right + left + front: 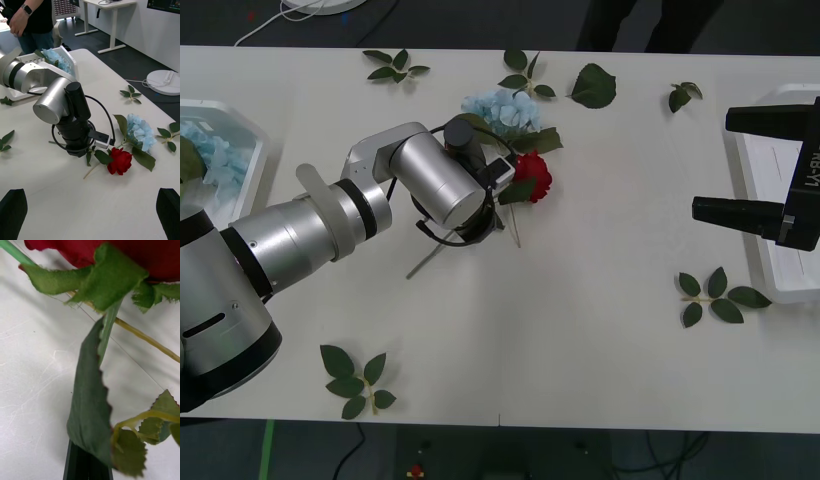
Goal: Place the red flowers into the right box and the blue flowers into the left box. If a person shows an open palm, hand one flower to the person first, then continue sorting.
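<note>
The left arm reaches across the middle of the table (580, 250), its left gripper (498, 205) down at the stem of a red rose (536, 178) that lies on the table just beside a blue hydrangea (502, 108). In the left wrist view the rose's leaves (90, 397) and stem (146, 338) hang right over one dark finger (88, 467); whether the fingers are spread or pinched on the stem I cannot tell. The step in hand looks like picking up this rose.

The right gripper (720, 165) waits with its fingers spread wide, over the near end of the right box (765, 190), holding nothing. The left box (242, 130) already holds a blue hydrangea (218, 160).

No open palm shows, so sorting goes on. Next the rose calls for a firm grip on the stem, a lift clear of the hydrangea beside it, and a carry over to the left box, which is well apart from it.
</note>
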You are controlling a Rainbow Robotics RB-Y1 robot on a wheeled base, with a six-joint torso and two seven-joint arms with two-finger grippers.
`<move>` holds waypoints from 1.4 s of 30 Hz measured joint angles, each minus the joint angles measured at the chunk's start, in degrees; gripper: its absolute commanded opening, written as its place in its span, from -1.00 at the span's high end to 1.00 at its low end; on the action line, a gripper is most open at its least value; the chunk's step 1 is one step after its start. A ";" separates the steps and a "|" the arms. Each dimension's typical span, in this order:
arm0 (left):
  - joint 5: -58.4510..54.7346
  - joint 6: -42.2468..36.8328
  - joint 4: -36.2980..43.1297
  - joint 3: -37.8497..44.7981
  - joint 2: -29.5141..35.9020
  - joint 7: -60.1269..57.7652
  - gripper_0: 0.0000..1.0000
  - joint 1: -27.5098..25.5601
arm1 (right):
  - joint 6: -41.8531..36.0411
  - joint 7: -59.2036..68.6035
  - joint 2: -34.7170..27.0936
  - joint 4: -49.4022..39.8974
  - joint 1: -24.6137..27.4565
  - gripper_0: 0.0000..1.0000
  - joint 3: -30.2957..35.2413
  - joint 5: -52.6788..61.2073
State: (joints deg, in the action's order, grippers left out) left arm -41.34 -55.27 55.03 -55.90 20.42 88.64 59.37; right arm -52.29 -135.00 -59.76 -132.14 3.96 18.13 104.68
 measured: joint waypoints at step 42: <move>-38.35 -42.83 31.69 81.64 2.95 -4.58 1.00 -5.61 | 0.03 0.00 -0.06 -0.03 0.06 -1.00 0.02 0.05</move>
State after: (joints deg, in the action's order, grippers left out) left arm -79.70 -98.10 86.72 25.74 23.37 84.06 53.76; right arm -52.27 -135.00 -59.82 -132.16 4.02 18.15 104.73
